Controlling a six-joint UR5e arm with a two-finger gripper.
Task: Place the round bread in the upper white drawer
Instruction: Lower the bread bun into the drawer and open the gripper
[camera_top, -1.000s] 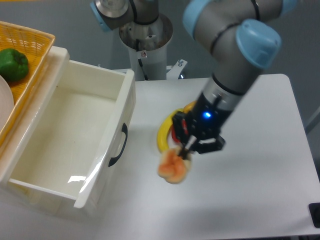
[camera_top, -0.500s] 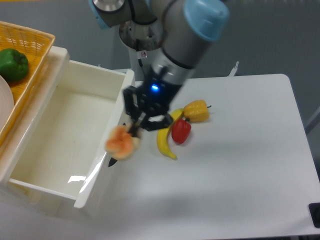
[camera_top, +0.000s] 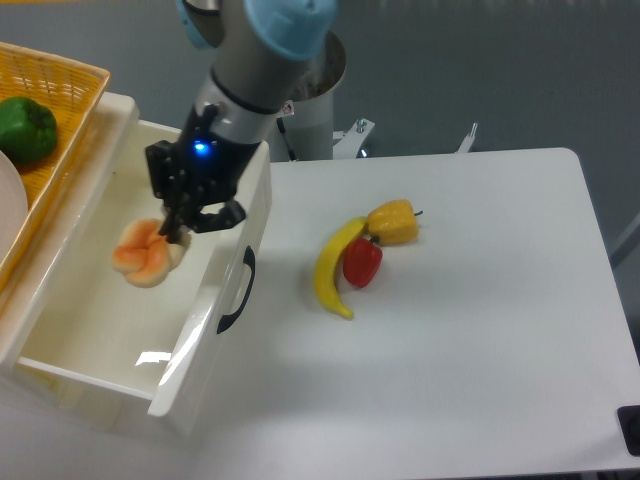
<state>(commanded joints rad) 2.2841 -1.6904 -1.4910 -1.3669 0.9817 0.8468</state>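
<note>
You see the bread (camera_top: 148, 254), a lobed, soft-looking tan bun with orange creases, pinched at its top edge by the gripper (camera_top: 180, 232), hanging just below the black fingers over the open drawer (camera_top: 95, 330), a glossy white box. Its curved black handle (camera_top: 235, 291) lies to the gripper's right; farther right rest a smooth banana (camera_top: 329, 268) and two peppers (camera_top: 378, 241).

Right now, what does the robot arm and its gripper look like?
The arm is made of silver-grey cylindrical segments with a light blue cap at the joint. Its gripper is black and blocky, with a small glowing blue light on the body. No cables or printed markings can be made out on either.
</note>
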